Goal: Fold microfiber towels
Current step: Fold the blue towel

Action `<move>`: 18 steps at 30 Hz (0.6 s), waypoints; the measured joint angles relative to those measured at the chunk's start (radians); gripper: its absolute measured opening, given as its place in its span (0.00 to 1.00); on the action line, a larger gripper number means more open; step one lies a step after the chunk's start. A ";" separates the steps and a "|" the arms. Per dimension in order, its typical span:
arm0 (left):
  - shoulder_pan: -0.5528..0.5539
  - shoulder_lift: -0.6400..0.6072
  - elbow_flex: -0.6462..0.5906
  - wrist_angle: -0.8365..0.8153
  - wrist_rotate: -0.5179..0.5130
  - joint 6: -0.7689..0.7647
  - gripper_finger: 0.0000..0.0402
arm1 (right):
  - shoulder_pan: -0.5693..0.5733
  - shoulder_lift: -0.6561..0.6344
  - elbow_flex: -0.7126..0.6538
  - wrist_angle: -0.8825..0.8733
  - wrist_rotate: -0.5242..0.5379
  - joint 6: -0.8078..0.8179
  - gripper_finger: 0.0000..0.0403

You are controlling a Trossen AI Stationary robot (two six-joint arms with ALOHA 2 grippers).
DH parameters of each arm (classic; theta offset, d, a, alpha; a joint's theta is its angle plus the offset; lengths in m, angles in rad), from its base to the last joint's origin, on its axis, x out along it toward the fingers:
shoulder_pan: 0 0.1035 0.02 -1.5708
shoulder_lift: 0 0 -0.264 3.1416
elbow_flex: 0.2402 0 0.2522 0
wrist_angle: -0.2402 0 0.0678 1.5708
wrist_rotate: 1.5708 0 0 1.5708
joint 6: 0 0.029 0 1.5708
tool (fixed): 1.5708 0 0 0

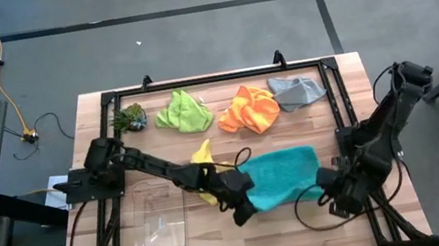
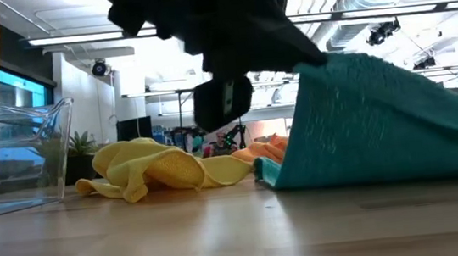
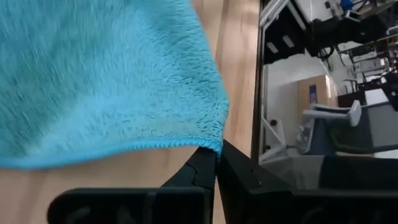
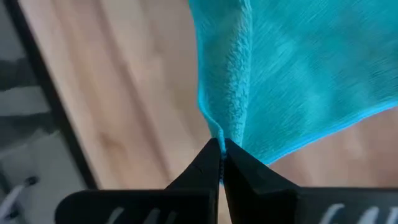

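The teal towel (image 1: pixel 284 175) lies mid-table, between my two grippers. My left gripper (image 1: pixel 244 205) is shut on its near left corner and my right gripper (image 1: pixel 327 185) is shut on its near right corner. In the low view the teal towel (image 2: pixel 382 120) rises from the tabletop to a held corner under the dark left gripper (image 2: pixel 289 49). The yellow towel (image 1: pixel 203 155) lies crumpled under my left arm. Lime green (image 1: pixel 184 111), orange (image 1: pixel 249 111) and grey (image 1: pixel 297 90) towels lie crumpled along the far edge. My left gripper pinches the teal towel's corner (image 3: pixel 213 144) between its two fingertips, slanting down from the table's left. That corner is raised (image 2: pixel 318 63) and the cloth slopes down from it to the table. My right gripper pinches the towel's other near corner (image 4: pixel 222 138) at its fingertips, pointing steeply down. The cloth gathers into a fold at the fingers and spreads away from them over the wood.
A clear plastic bin (image 1: pixel 158 224) stands at the near left, beside my left arm. A small green plant (image 1: pixel 129 117) sits at the far left corner. A black frame (image 1: pixel 338 112) runs round the tabletop. Bare wood shows in front of the teal towel.
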 joint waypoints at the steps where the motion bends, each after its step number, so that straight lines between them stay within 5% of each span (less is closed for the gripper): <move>1: -0.008 0.005 0.000 0.009 0.007 -0.017 0.00 | 0.010 0.016 0.000 0.018 -0.022 0.016 0.00; 12: -0.065 0.008 0.000 0.018 0.016 -0.104 0.00 | 0.121 0.087 0.000 0.185 -0.154 0.131 0.00; 18: -0.005 0.008 0.000 0.018 0.143 -0.140 0.00 | 0.108 0.087 0.000 0.179 -0.202 0.130 0.00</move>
